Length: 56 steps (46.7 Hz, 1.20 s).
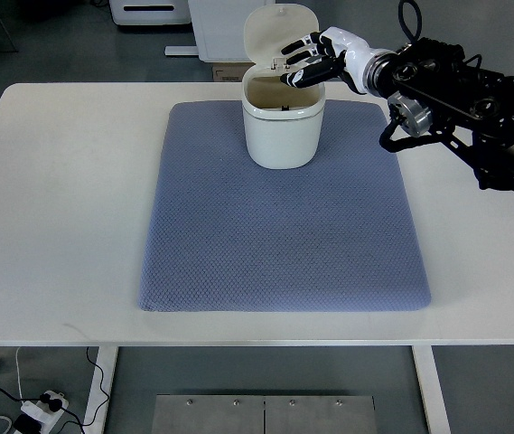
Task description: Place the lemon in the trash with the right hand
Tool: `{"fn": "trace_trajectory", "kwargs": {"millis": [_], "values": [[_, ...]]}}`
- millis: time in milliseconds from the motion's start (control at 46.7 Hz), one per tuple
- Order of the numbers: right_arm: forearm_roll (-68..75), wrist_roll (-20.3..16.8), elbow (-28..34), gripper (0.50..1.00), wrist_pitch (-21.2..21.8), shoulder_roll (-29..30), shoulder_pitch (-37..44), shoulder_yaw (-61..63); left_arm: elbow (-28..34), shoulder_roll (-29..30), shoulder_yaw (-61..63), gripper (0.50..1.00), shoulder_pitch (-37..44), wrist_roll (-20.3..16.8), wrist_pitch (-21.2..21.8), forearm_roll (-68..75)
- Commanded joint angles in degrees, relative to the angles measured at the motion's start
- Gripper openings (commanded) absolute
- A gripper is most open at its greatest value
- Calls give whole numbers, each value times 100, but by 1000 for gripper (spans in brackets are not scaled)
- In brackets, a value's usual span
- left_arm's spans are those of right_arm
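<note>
A cream trash bin (281, 131) with its lid flipped up stands at the back of the blue-grey mat (284, 235). My right hand (309, 61) hovers over the bin's open mouth, its white and black fingers (298, 74) spread and pointing left, with nothing in them. The black right arm (473, 99) comes in from the right edge. No lemon shows anywhere on the mat or the table; the inside of the bin is mostly hidden. The left arm is out of view.
The mat lies on a white table (58, 208). Behind the table stand white furniture and a cardboard box (229, 70). Cables and a power strip (40, 407) lie on the floor at the lower left.
</note>
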Motion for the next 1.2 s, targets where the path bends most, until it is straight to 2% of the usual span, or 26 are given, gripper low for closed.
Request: {"fn": "trace_trajectory", "kwargs": {"millis": [0,257,557,750,878,985,1050,1178], "values": [[0,-5,5,642,27,-23,10,0,2,0,0,1000,0,0,0,0],[0,-5,67,610,158,-401,10,9,2,0,0,1000,0,0,0,0],[0,3,234,610,211,-858,-25,9,2,0,0,1000,9,0,0,0],[9,-5,260,633,308,-1271,-78,35,2,0,0,1000,0,0,0,0],[9,3,260,707,326,-1517,-113,44,2,0,0,1000,0,0,0,0],[9,3,252,859,317,-1684,-218,149,2,0,0,1000,0,0,0,0],[9,3,252,974,308,-1746,-367,342,2,0,0,1000,0,0,0,0],[0,3,295,1000,317,-1939,-649,782,2,0,0,1000,0,0,0,0]]}}
